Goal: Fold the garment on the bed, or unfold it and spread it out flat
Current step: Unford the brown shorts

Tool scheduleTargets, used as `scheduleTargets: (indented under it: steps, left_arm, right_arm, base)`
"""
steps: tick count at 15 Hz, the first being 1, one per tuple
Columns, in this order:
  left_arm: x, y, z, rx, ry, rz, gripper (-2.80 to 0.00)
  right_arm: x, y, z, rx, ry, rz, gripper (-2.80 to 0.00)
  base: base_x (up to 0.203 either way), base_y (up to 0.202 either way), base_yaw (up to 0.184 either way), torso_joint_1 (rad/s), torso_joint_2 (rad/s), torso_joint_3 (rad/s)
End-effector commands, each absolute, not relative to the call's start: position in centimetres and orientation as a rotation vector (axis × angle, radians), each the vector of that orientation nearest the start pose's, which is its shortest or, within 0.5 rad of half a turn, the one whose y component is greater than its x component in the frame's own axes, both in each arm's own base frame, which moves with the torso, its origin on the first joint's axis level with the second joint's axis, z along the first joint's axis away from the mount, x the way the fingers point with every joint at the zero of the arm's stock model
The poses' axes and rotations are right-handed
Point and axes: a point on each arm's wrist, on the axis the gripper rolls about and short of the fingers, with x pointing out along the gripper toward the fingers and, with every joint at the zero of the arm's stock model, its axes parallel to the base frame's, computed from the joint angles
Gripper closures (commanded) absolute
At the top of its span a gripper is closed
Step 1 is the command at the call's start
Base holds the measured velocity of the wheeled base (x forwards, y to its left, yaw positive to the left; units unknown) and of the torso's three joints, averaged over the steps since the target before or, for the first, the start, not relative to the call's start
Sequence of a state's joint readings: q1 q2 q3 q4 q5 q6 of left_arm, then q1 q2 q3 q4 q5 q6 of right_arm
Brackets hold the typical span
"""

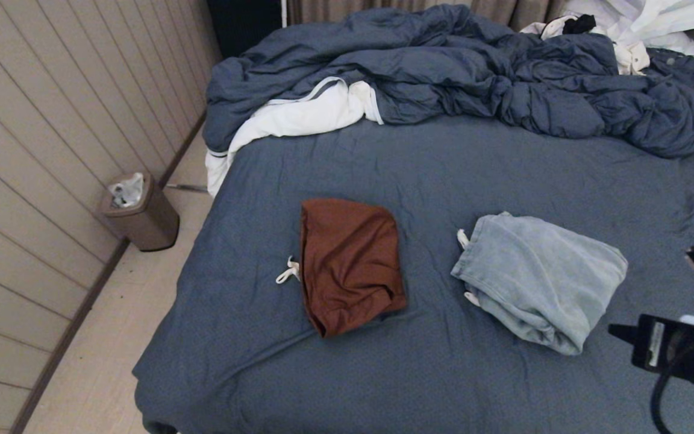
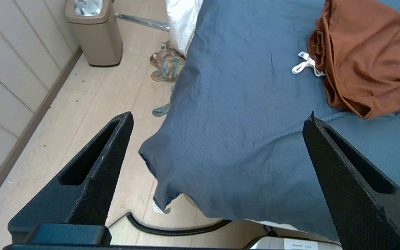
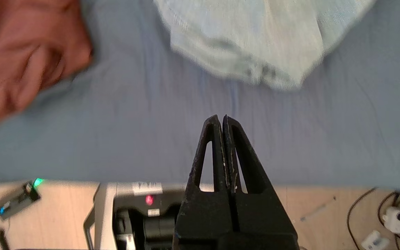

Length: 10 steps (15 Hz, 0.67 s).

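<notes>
Right gripper (image 3: 222, 119) pinched fully together, nothing between the fingers, hanging over bare sheet near the foot edge of the bed (image 1: 443, 169); in head view the black arm body at about 4 o'clock, fingertips showing at its left end. Just past the tips toward 12 o'clock in the right wrist view: light blue garment (image 3: 255, 38), folded, apart from the gripper. Same garment in head view (image 1: 540, 280) at roughly 4 o'clock from bed centre, white drawstring ends poking out at its near-left side. Rust-brown garment (image 1: 350, 265) folded too, lying at 9 o'clock of the blue one, well apart, white drawstring (image 1: 288, 272) trailing off its left edge onto the sheet. Left gripper (image 2: 217, 121) spread wide, empty, parked off the near-left corner of the bed above the floor, brown garment (image 2: 363, 59) at 1 o'clock of it. Blue duvet (image 1: 473, 78) bunched at 12 o'clock across the head of the bed, white lining (image 1: 299, 117) spilling at 10 o'clock over the left side. Tan trash bin (image 1: 142, 214) on floor at 9 o'clock by the panelled wall (image 1: 40, 138). Crumpled cloth (image 2: 165, 64) on floor between bin and bed.
</notes>
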<state>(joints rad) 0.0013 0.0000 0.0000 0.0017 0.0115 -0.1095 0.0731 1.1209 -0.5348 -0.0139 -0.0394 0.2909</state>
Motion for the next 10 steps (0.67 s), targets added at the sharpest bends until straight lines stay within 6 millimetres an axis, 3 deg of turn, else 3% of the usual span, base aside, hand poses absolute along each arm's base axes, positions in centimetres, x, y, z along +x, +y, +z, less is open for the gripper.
scheduleTargets:
  steps: [1, 5, 8, 10]
  left_arm:
    - [-2.3, 0.0, 7.5, -0.110, 0.002, 0.015, -2.80]
    - [-2.3, 0.0, 7.5, -0.110, 0.002, 0.014, -2.80]
    - [-2.3, 0.0, 7.5, -0.110, 0.002, 0.014, -2.80]
    - [-2.3, 0.0, 7.5, -0.110, 0.002, 0.015, -2.80]
  right_arm:
    - [8.9, 0.8, 19.2, 0.251, 0.492, -0.015, 0.00]
    - [2.7, 0.2, 18.2, 0.247, 0.437, 0.014, 0.00]
    - [-1.6, -0.3, 16.4, 0.243, 0.341, 0.026, 0.00]
    - [-2.6, -0.4, 14.0, 0.219, 0.345, 0.020, 0.00]
  base:
    - [0.000, 0.000, 0.000, 0.000, 0.00, 0.000]
    - [0.000, 0.000, 0.000, 0.000, 0.00, 0.000]
    - [0.000, 0.000, 0.000, 0.000, 0.00, 0.000]
    - [0.000, 0.000, 0.000, 0.000, 0.00, 0.000]
